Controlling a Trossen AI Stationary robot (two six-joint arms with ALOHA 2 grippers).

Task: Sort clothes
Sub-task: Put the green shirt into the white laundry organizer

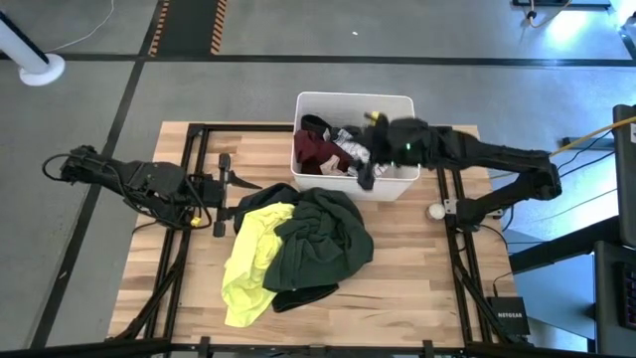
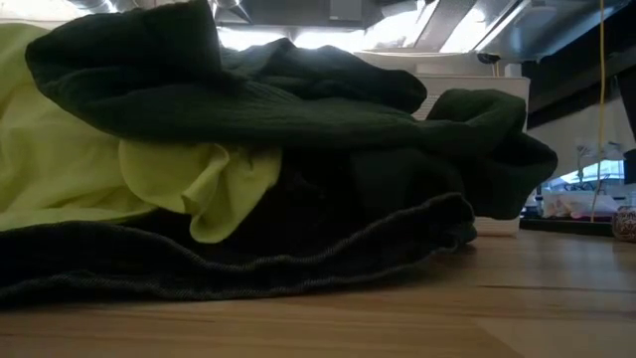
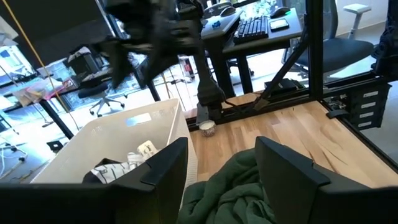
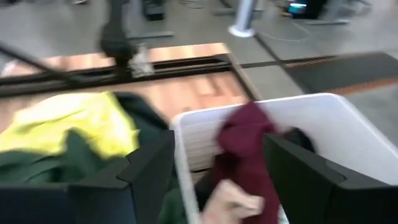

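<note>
Right gripper: jaws apart, empty, over white bin.
Dark green garment: soft, limp; pinch a raised fold.
Left gripper: jaws apart, idle.

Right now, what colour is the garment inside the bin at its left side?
Maroon garment, clearest in the high view.
</note>
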